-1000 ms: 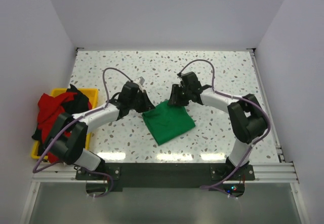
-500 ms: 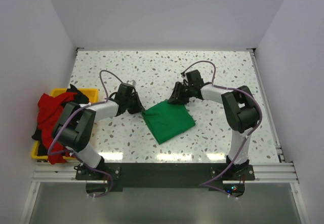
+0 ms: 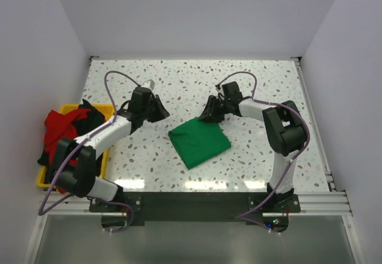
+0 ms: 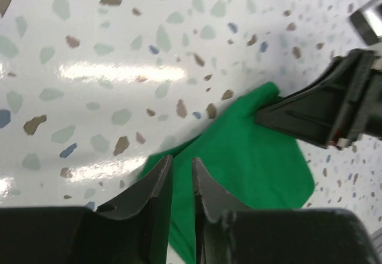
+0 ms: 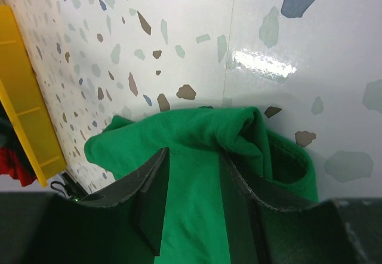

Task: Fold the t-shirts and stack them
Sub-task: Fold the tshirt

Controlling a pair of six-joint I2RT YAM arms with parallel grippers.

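A bright green t-shirt (image 3: 200,141) lies folded into a small tilted square mid-table. My left gripper (image 3: 162,110) hangs up and to the left of it, apart from the cloth. In the left wrist view the left gripper (image 4: 179,159) has its fingers nearly together with nothing between them, and the green shirt (image 4: 256,150) lies below. My right gripper (image 3: 206,113) sits at the shirt's far corner. The right wrist view shows the right gripper (image 5: 194,153) open, its fingers straddling the green cloth (image 5: 191,132) beside a raised fold (image 5: 250,129). A red shirt (image 3: 59,126) and a black shirt (image 3: 92,116) are heaped in the bin.
A yellow plastic bin (image 3: 106,110) stands at the table's left edge, and its wall (image 5: 24,114) shows in the right wrist view. White walls close the table on three sides. The arm bases stand along the near edge.
My left gripper has drawn away from the green shirt's left edge, up and to the left. The right gripper has stayed at the shirt's far corner. The shirt lies as before.
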